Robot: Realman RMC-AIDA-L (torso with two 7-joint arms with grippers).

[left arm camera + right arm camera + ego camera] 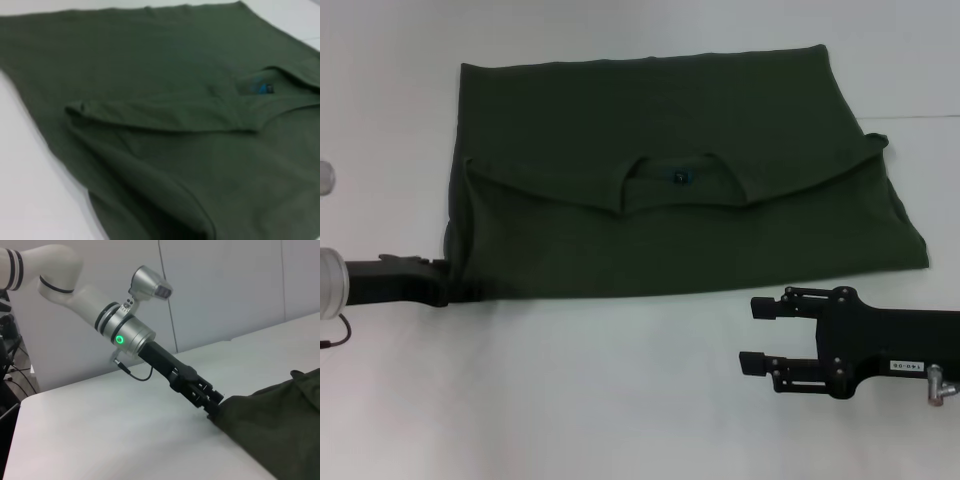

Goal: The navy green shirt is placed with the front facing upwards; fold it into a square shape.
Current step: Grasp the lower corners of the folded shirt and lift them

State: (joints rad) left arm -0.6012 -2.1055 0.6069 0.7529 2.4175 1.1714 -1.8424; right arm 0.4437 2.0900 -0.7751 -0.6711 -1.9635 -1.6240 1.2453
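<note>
- The navy green shirt (680, 190) is lying flat on the worktop (570, 400), its upper part folded down over itself, with the collar (675, 180) near the middle.
- The left claw (450, 283) is touching the shirt's near left corner.
- The right claw (752, 335) is hovering over bare worktop, just before the shirt's near edge, toward the right.

Even, diffuse overhead light washes the white table (620, 400) almost shadowless, with only a thin dark edge under the navy green shirt (670, 120) toward 6 o'clock. The head view is soft and slightly hazy. The left wrist view is plainly blurred, its folds smeared. The right wrist view is crisper, with bright sheen on the left arm's metal wrist (132, 332).
</note>
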